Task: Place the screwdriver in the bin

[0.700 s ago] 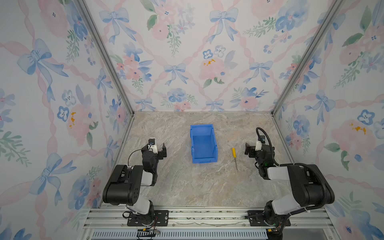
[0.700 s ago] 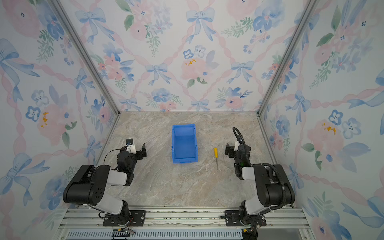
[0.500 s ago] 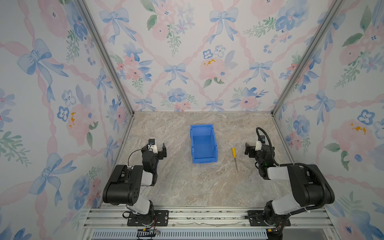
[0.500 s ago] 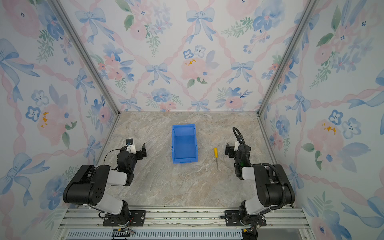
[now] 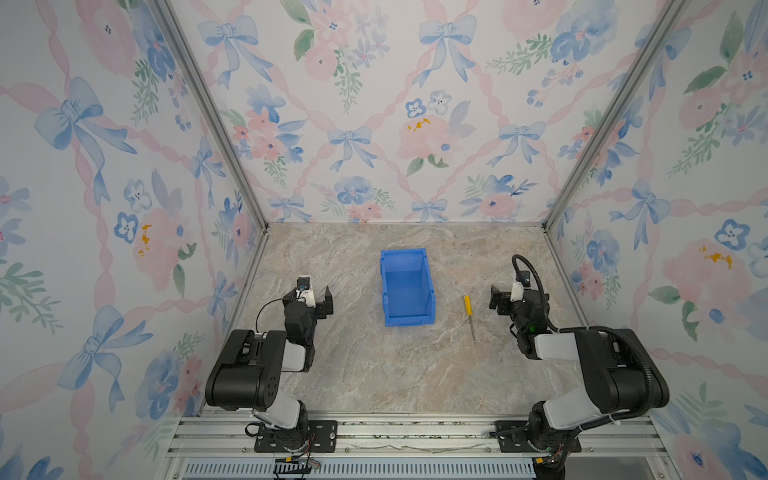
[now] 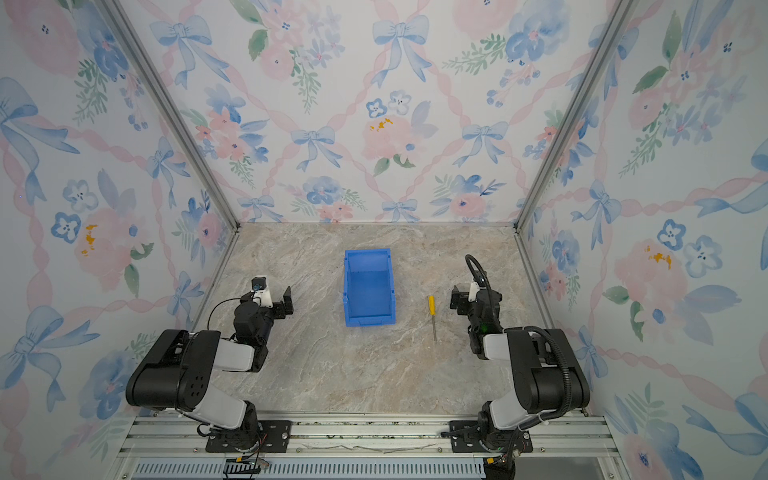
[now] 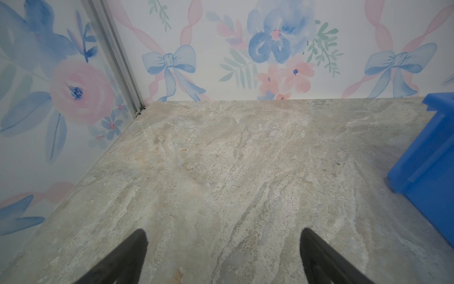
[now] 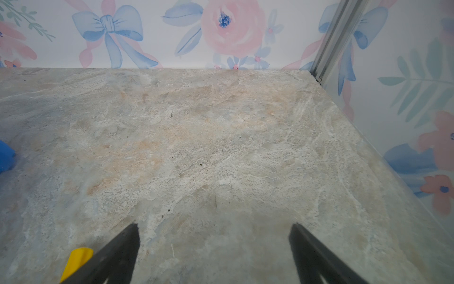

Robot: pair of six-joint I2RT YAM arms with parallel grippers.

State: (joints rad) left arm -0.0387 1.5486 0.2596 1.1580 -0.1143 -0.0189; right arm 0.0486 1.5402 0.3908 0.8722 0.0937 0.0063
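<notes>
The screwdriver (image 5: 469, 318), with a yellow handle and a thin silver shaft, lies flat on the stone-patterned table just right of the bin (image 5: 409, 291), handle toward the back wall. It also shows in a top view as the screwdriver (image 6: 432, 316). The blue bin (image 6: 368, 286) stands open-topped and empty near the table's middle. My right gripper (image 5: 511, 297) hovers low and open, right of the handle, with nothing in it. In the right wrist view the right gripper (image 8: 215, 228) has the yellow handle (image 8: 77, 260) just outside one finger. My left gripper (image 5: 309, 297) is open and empty, left of the bin.
Floral walls with aluminium corner posts (image 5: 577, 137) close the table on three sides. In the left wrist view the left gripper (image 7: 223, 236) faces bare table, with the bin's side (image 7: 430, 167) off to one edge. A blue corner of the bin (image 8: 5, 157) shows in the right wrist view.
</notes>
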